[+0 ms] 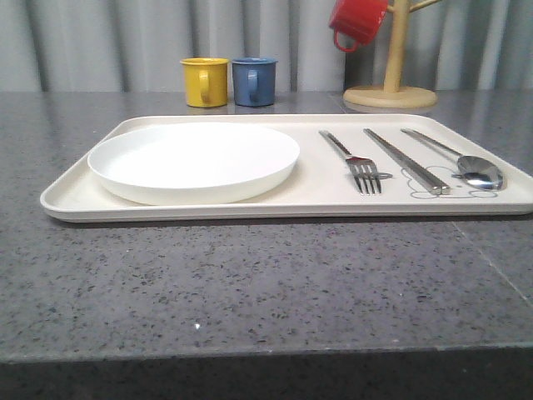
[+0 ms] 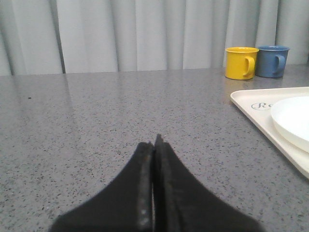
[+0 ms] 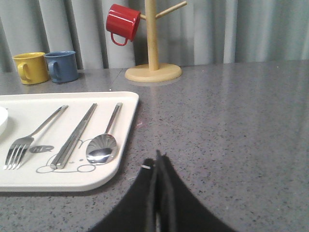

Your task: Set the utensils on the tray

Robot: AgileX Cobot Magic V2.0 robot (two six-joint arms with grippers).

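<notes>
The cream tray [image 1: 75, 196] lies across the grey table with a round white plate [image 1: 193, 160] on its left half. On its right half lie the silver fork [image 1: 354, 161], the pair of chopsticks [image 1: 405, 161] and the spoon [image 1: 466, 163], side by side over the rabbit drawing. From the right wrist view, the fork [image 3: 29, 140], chopsticks [image 3: 75, 137] and spoon [image 3: 106, 140] rest on the tray [image 3: 120, 159], and my right gripper [image 3: 157, 159] is shut and empty over bare table beside the tray's corner. My left gripper [image 2: 154, 142] is shut and empty, apart from the tray's edge [image 2: 251, 108].
A yellow mug [image 1: 205, 82] and a blue mug [image 1: 254, 81] stand behind the tray. A wooden mug tree [image 1: 391, 83] with a red mug [image 1: 358, 21] stands at the back right. Grey curtains close off the back.
</notes>
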